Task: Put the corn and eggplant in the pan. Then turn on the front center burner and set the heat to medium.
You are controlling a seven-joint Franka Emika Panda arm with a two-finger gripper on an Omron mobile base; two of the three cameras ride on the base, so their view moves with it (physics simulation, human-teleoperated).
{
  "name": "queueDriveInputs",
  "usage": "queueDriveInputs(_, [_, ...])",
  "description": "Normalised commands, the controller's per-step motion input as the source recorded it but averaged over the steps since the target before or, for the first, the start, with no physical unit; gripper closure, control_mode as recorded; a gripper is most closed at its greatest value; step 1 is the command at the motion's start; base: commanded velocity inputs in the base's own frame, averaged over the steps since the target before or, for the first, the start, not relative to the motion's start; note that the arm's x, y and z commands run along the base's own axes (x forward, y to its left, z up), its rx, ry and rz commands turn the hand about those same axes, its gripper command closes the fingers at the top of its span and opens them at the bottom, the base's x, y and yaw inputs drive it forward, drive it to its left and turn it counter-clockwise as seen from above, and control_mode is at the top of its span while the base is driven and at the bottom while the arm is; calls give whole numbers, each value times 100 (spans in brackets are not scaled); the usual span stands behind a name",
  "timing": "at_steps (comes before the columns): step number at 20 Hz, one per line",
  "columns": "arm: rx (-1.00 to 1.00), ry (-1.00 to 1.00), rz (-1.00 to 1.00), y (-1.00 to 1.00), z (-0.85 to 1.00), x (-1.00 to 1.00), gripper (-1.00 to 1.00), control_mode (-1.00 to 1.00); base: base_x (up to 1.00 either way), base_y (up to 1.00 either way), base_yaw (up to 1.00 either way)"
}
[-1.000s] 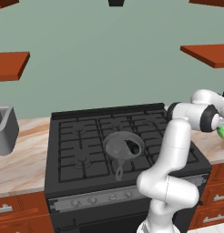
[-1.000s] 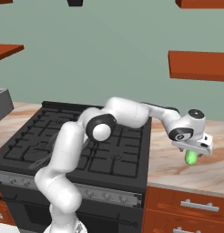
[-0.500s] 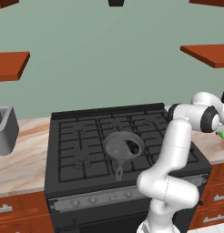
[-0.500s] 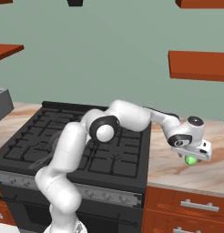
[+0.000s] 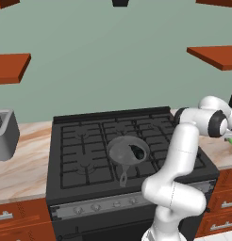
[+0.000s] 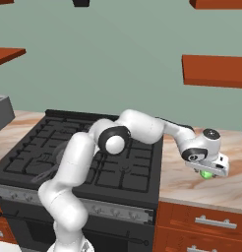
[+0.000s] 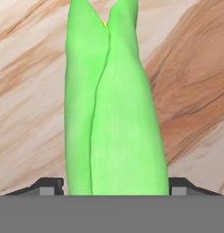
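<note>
Marbled bench (image 6: 226, 189) right of the stove carries the corn (image 7: 111, 113), lying flat about midway between its front and back edges. Gripper (image 6: 210, 170) straddles the cob, 2 tips flanking it; whether they pinch it: cannot tell. Pan (image 5: 127, 151) waits mid-stove, eggplant (image 5: 136, 151) inside.

Bright green corn (image 7: 114, 118) lengthwise on marbled counter (image 7: 191, 91), between end effector (image 7: 116, 187) fingertips (image 7: 50, 185).

Corn (image 7: 114, 113) — bright green, lying on the marbled counter; eggplant (image 5: 135, 151) — dark, inside the grey pan (image 5: 119, 151).
</note>
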Motion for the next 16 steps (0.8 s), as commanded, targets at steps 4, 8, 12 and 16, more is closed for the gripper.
queueDriveInputs(4, [0, 0, 0, 0, 0, -1, 100, -100, 0, 0, 0])
queueDriveInputs(8, [0, -3, 3, 0, 9, -38, 100, -100, 0, 0, 0])
queueDriveInputs(12, [0, -4, 11, 16, 32, -69, 100, -100, 0, 0, 0])
queueDriveInputs(16, [0, -2, 13, 32, 52, -64, 100, -100, 0, 0, 0])
